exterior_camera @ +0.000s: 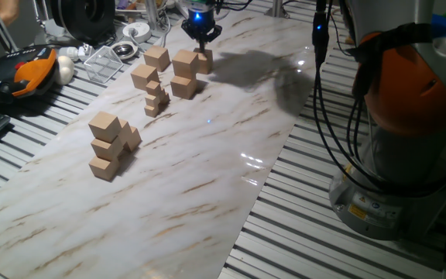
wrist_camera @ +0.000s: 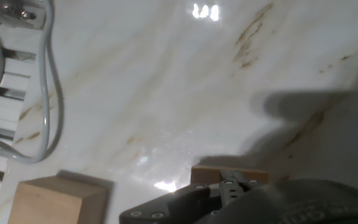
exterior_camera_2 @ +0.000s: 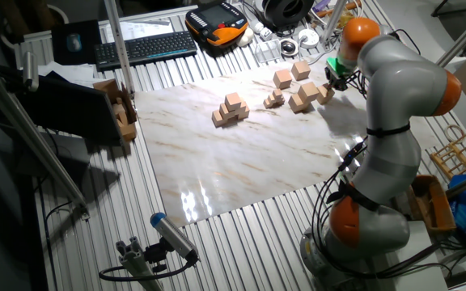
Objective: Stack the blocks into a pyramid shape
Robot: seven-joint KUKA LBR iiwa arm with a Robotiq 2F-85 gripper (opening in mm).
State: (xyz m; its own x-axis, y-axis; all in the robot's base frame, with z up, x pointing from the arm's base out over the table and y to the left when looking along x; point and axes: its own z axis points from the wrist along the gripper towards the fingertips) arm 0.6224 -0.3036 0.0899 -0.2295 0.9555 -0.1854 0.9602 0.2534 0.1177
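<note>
So the gripper (exterior_camera: 201, 43) is down at the far edge of the marble tabletop (exterior_camera: 207, 178), sitting right over a lone block (exterior_camera: 204, 62) at that far edge; in the hand view the fingers (wrist_camera: 229, 186) cover the top of that block (wrist_camera: 229, 175) and honestly I can't tell if they're clamped on it or just open around it. Right next to it, nearer the middle of the table, is a two-high stack (exterior_camera: 184, 74) of big blocks, then two more big blocks (exterior_camera: 156, 58) side by side toward the cluttered end, with a little pile of small cubes (exterior_camera: 156, 99) just in front of them. Further along the table's left edge there's a stepped pile (exterior_camera: 111, 146), looks like four or five blocks with one on top, but some hide behind others so I can't count exactly. That makes five loose big blocks around the gripper as far as I can see. The arm (exterior_camera_2: 395, 105) rises from its base (exterior_camera_2: 354, 234) off the table's side, bends over at the orange joint and reaches down to the far edge, wrist pointing roughly straight down.
</note>
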